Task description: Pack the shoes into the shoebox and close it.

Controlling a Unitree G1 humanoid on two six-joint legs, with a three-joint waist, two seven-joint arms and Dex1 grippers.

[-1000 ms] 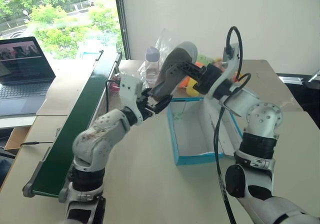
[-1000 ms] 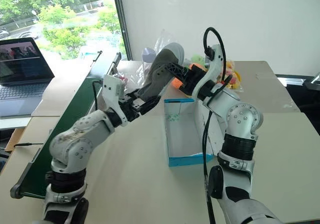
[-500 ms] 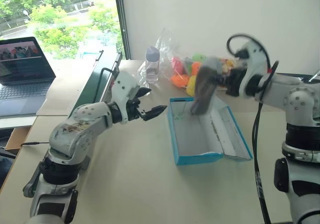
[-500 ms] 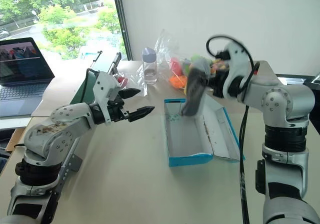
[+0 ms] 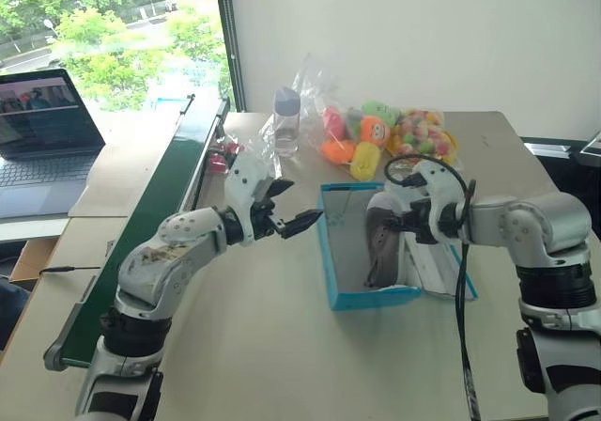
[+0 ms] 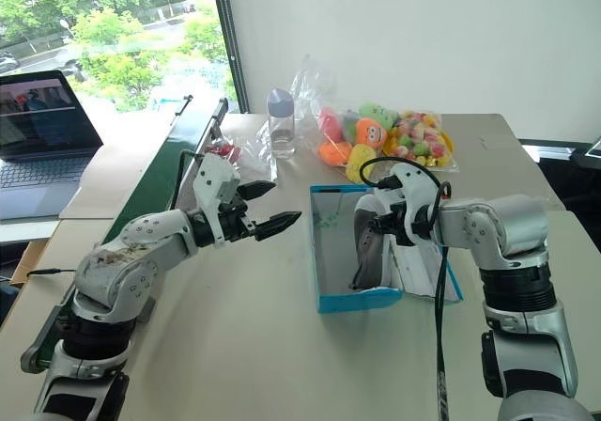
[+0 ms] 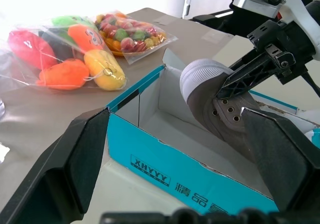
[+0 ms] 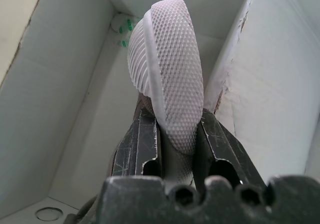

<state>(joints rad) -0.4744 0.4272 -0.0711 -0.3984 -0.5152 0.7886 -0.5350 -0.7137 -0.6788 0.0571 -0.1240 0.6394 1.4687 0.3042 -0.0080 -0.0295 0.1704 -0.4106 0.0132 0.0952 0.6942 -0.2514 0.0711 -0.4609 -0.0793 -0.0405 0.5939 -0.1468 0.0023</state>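
The box (image 5: 362, 299) is a long turquoise cardboard rectangle with plain white inner walls, lying open on the tan table (image 5: 282, 346), its lid (image 5: 441, 271) folded out flat to the right. Dark lettering runs along its blue outer wall in the left wrist view.

The right gripper (image 8: 172, 149) pinches a shoe (image 5: 380, 242) across its toe end, the two black fingers closed against either side of it. The shoe stands steeply tilted inside the box, its heel down toward the white floor near the box's near end. Its upper is dark grey fabric with small round eyelets, and its pale sole is moulded rubber, finely dimpled at the middle and ribbed along one edge.

The left gripper (image 5: 293, 210) hangs over the table just left of the box, its tapered black fingers spread wide with nothing between them.

At the far side lie clear crinkled bags of soft toys (image 5: 380, 139), rounded and brightly coloured, and beside them stands a clear plastic bottle (image 5: 286, 120) with a pale cap.
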